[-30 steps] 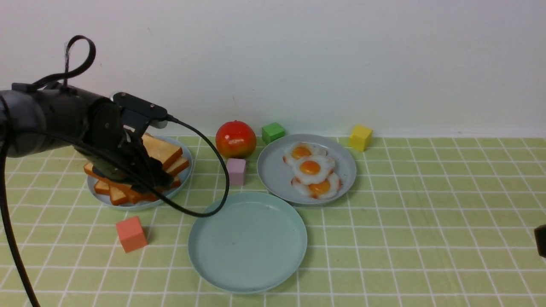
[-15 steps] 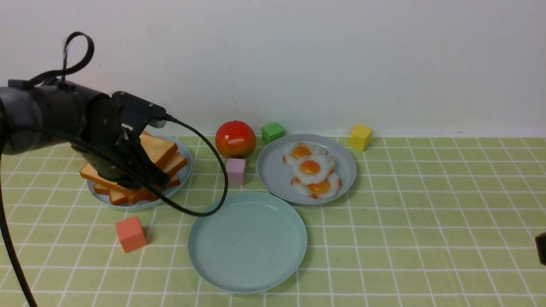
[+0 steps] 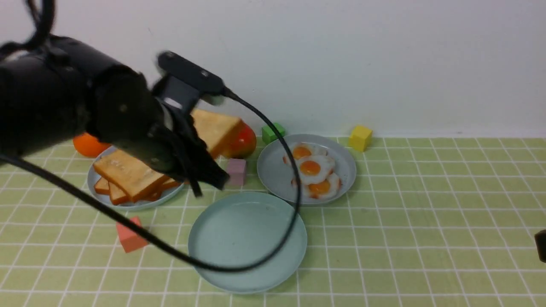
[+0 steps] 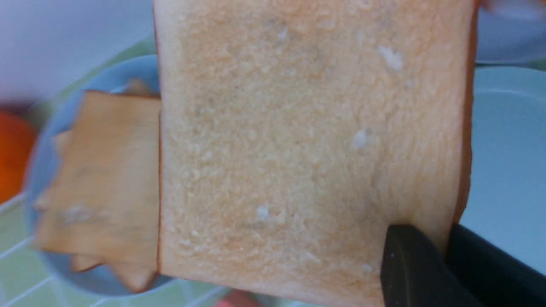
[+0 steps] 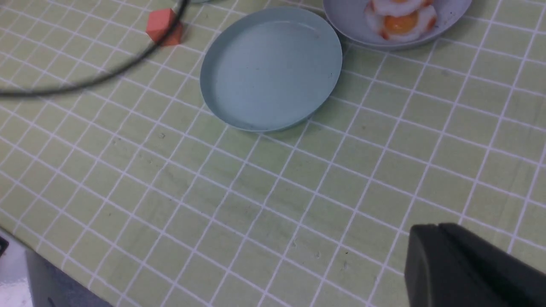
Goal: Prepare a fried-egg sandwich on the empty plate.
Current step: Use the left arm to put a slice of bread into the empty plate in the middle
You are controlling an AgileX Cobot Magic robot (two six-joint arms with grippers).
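Observation:
My left gripper (image 3: 200,157) is shut on a toast slice (image 3: 215,128) and holds it in the air, tilted, between the toast plate (image 3: 96,187) and the empty teal-green plate (image 3: 247,241). In the left wrist view the slice (image 4: 307,140) fills the frame, pinched at one edge by the fingers (image 4: 409,264). More toast slices (image 3: 128,175) lie stacked on their plate. Three fried eggs (image 3: 313,168) lie on a grey-blue plate (image 3: 273,170). The teal plate (image 5: 271,68) holds nothing. My right gripper (image 5: 431,238) is shut and empty, high over the cloth at the right.
A red apple (image 3: 245,143) and a pink cube (image 3: 236,170) sit behind the teal plate. An orange (image 3: 87,145) lies behind the toast plate. A salmon cube (image 3: 130,236), a green cube (image 3: 273,131) and a yellow cube (image 3: 360,136) stand around. The left arm's cable (image 3: 239,266) hangs over the teal plate.
My left gripper has lifted one toast slice off the stack and swung up and to the right with it, towards the teal plate. The right gripper has not moved.

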